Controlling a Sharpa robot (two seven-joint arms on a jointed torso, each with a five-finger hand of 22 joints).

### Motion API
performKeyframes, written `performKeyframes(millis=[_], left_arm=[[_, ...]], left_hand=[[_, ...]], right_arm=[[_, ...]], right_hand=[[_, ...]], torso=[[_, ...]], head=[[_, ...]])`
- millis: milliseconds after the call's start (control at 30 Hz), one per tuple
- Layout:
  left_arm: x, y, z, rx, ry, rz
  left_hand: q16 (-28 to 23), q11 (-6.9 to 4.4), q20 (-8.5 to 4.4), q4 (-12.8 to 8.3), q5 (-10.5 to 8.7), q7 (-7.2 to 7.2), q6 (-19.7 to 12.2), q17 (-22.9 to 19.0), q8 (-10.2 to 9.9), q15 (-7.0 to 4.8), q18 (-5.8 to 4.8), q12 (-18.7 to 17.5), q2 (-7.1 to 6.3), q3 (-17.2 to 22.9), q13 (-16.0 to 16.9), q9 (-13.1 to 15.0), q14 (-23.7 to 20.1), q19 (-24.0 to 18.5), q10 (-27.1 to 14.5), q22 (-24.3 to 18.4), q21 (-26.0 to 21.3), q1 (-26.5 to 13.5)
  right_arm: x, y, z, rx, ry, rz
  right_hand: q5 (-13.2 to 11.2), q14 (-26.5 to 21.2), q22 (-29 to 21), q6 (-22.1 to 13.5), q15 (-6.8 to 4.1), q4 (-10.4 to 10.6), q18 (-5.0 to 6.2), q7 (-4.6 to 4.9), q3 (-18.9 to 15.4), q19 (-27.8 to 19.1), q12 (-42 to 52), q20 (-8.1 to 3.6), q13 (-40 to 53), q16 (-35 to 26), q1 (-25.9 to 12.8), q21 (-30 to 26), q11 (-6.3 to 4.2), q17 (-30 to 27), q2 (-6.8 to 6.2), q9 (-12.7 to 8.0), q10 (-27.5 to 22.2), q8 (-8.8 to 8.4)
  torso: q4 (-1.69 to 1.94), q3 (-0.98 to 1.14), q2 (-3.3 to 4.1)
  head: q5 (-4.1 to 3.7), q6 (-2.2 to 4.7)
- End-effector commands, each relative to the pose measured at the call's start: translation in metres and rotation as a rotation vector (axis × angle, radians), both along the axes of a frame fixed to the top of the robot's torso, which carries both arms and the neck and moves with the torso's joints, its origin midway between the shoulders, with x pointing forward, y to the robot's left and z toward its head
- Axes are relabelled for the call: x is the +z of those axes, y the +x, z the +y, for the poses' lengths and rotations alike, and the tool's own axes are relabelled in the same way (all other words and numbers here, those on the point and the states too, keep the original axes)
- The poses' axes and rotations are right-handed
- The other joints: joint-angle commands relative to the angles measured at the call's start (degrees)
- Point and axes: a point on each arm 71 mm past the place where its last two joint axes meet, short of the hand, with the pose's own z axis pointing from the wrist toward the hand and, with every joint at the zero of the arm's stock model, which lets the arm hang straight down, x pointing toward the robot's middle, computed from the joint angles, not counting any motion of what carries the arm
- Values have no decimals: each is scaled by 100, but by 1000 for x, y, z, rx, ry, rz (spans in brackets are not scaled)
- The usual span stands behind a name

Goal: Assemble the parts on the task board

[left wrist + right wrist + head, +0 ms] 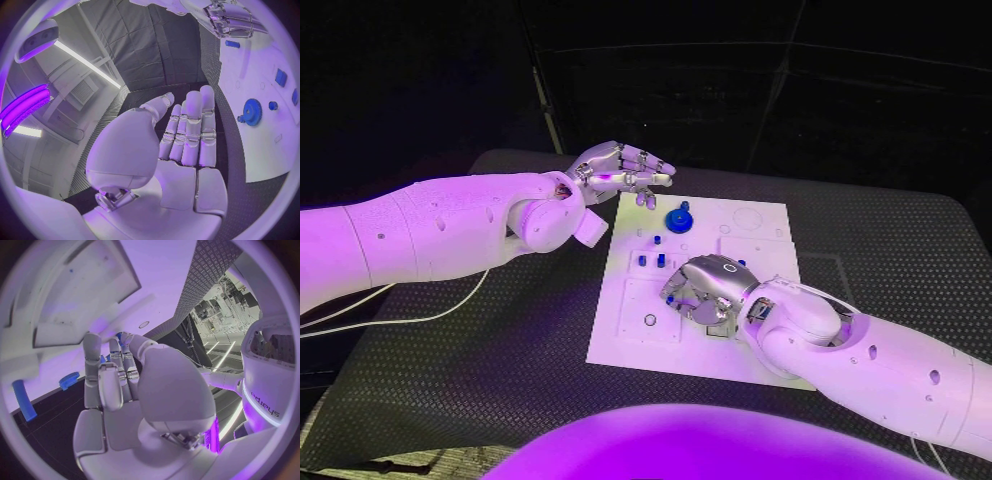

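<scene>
Head view: the black table (877,240) carries the white task board (747,340); the right hand (708,288) hovers over the board, its grip unclear; the left hand (620,172) hovers empty, fingers apart, beyond the board's far edge; a blue gear (679,217) sits nearby.

White task board (759,232) with blue gear (679,218), small blue parts (651,260).

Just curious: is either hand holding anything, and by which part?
Left hand: nothing. Right hand curls over a small blue part on the task board; whether it grips cannot be told.
</scene>
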Motion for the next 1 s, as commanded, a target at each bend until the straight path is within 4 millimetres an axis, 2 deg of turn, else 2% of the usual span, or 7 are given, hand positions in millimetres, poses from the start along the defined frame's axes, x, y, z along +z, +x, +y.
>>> performKeyframes(millis=[33,767,1000], left_arm=[[1,0,-1,-16,-8,0],[1,0,-1,-31,-13,5],[1,0,0,-30,-12,7]], left_hand=[[-27,12,18,-12,-8,7,-40,-6,-27,-13,20,29,11,-37,-5,-8,-37,-31,-35,-10,-32,-28],[-30,15,21,-15,-13,10,-48,-6,-29,-10,20,32,11,-40,-7,-8,-43,-34,-46,-13,-37,-26],[-32,16,22,-17,-16,12,-51,-6,-28,-9,20,36,14,-41,-7,-7,-47,-37,-51,-16,-40,-23]], right_arm=[[-4,0,-2,-13,-30,1],[15,-2,-7,-55,156,-82],[22,-10,-21,-69,163,-47]], right_hand=[[14,238,-215,-174,64,-8,-119,12,-68,-128,-47,40,-1,-56,-72,-133,43,-58,-43,-23,-206,-56],[77,246,-303,-471,101,-49,-104,39,-252,-134,68,89,22,-24,-159,-203,84,-21,-111,-23,-498,-52],[90,253,-241,-531,102,-36,-115,30,-333,-79,126,94,30,-6,-209,-176,80,4,-124,-20,-538,-47]], torso=[[-5,1,-5],[-4,1,1],[-2,-5,-10]], head=[[-7,15],[-44,84],[-73,119]])
